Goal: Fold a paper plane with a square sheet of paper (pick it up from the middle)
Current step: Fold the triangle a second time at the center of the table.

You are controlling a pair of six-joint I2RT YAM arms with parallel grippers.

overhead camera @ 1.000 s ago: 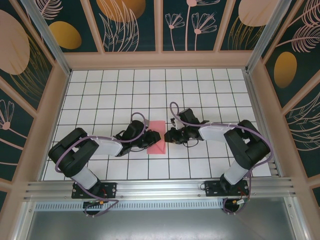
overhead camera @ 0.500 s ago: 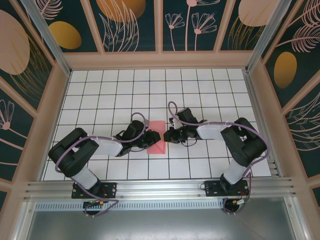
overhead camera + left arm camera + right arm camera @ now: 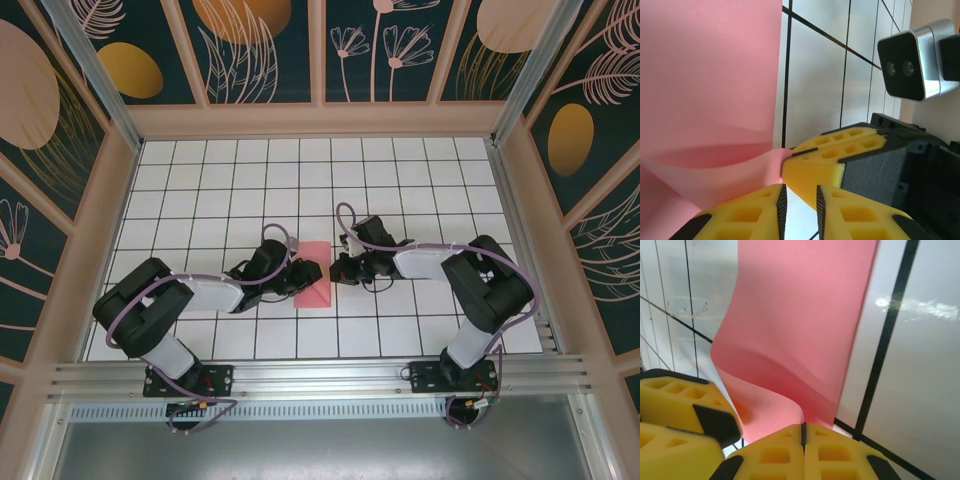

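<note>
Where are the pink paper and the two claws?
pink paper (image 3: 318,268), top view, its middle.
right claw (image 3: 803,429), right wrist view, where its yellow tips meet.
left claw (image 3: 800,195), left wrist view, the gap between its yellow tips.

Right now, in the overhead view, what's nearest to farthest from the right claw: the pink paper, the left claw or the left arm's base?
1. pink paper: pinched by the right claw, at its left.
2. left claw: on the paper's far side, to the left.
3. left arm's base: near left edge of the table.
</note>
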